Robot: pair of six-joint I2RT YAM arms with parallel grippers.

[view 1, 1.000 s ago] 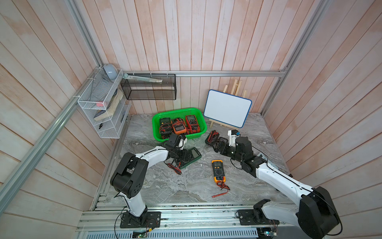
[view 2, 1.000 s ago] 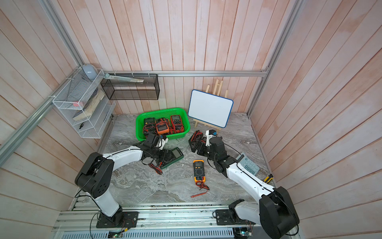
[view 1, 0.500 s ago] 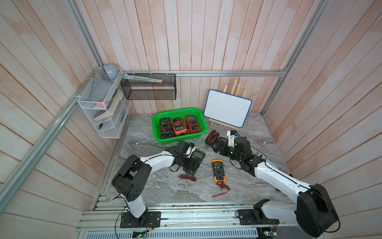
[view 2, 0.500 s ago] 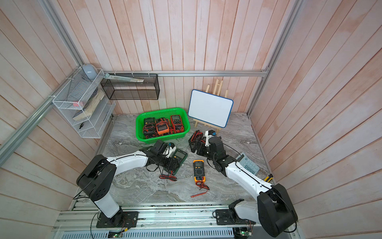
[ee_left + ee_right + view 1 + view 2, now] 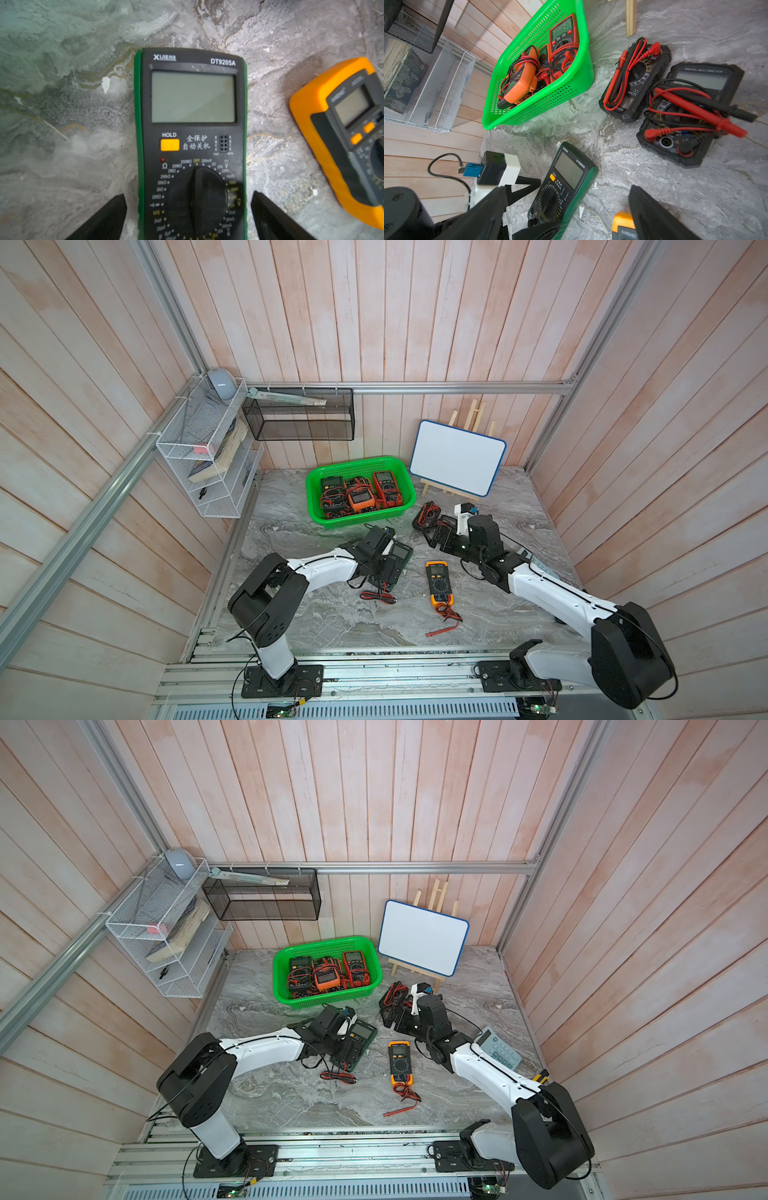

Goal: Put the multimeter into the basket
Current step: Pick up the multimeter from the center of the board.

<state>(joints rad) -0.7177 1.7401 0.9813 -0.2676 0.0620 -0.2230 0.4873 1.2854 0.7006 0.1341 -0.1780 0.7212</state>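
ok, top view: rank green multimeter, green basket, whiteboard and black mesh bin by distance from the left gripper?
1. green multimeter, between the left gripper jaws
2. basket, just behind it
3. whiteboard, back right
4. black mesh bin, up on the back wall

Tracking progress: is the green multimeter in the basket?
Out: the green multimeter lies on the table, outside the basket, straddled by the left hand.

Multimeter (image 5: 400,552) before basket (image 5: 361,524), seemingly apart.

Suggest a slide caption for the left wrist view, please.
Open left claw straddling a green-edged black multimeter on grey marbled tabletop, orange-cased multimeter alongside.
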